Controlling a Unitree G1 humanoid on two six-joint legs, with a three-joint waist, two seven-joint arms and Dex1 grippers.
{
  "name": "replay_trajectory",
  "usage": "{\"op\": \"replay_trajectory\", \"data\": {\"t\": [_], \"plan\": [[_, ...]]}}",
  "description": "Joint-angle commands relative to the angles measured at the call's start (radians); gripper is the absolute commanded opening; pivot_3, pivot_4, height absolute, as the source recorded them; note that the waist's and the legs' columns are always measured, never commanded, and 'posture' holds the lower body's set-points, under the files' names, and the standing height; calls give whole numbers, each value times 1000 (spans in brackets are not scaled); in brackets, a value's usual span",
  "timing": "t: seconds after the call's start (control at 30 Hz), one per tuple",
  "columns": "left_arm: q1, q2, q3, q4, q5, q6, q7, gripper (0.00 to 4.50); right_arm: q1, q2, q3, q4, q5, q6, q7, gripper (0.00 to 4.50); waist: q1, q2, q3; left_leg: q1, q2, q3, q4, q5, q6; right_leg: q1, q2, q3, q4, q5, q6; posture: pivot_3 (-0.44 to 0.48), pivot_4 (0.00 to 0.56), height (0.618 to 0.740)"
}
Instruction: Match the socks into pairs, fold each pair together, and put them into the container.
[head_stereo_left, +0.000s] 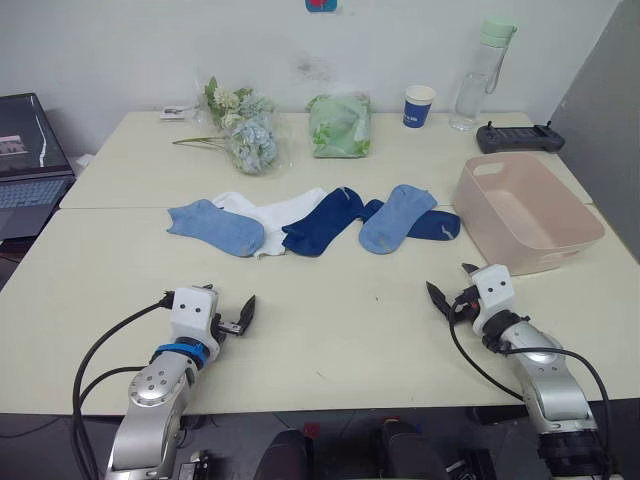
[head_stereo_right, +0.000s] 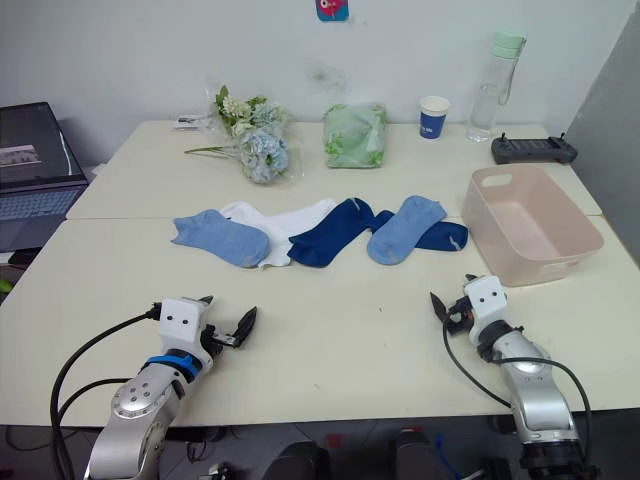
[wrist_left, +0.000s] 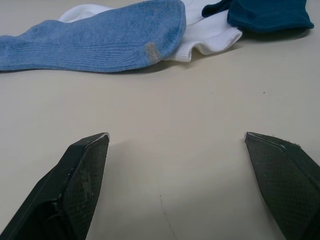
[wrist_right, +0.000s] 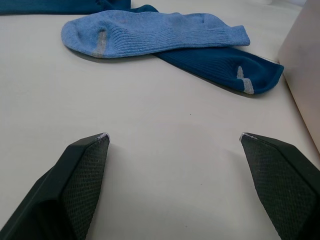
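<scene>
Task looks barely started, judging by the layout. No pair matched, none folded, container (head_stereo_left: 560, 232) empty at right of the frame, sitting on the counter (head_stereo_left: 330, 340).

Socks are strung in a loose row across mid-frame, unsorted:
- light blue sock (head_stereo_left: 214, 226) at the left end, lying over the edge of the white socks (head_stereo_left: 275, 211)
- white socks look like a stacked or overlapped patch; can't tell two apart
- navy sock (head_stereo_left: 322, 222) just right of the white, touching it
- second light blue sock (head_stereo_left: 397, 217) lying over the second navy sock (head_stereo_left: 436, 225), which ends near the container's left wall

So the two blues are at opposite ends of the row, navies next to each other.

Left end effector (head_stereo_left: 222, 311) released, fingers spread wide, resting low at lower left, nothing in it. Left wrist view has it aimed at the left blue sock, with bare counter between.

Right end effector (head_stereo_left: 452, 294) also released, empty, at lower right, near the container's front corner. Its wrist view looks at the right blue/navy overlap.

Remaining: all three pairings, all three folds, all three drops into the container.

Clutter at top of frame: flowers (head_stereo_left: 243, 127), green bag (head_stereo_left: 340, 125), paper cup (head_stereo_left: 419, 106), bottle (head_stereo_left: 482, 72). Not in the way.
</scene>
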Motion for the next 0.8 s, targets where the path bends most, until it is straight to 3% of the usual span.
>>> {"op": "replay_trajectory", "data": {"t": [0.03,0.8], "plan": [[-2,11,10,-20,5,-8,6,4500,-1,-4,-18,-44,10,-11,-2,4490,0,0,0,0,0,0,0,0,0,0,0,0,0,0,0,0,150,740],[-5,8,20,-19,0,-26,7,4500,10,-12,-14,-56,21,-12,27,4490,0,0,0,0,0,0,0,0,0,0,0,0,0,0,0,0,150,740]]}}
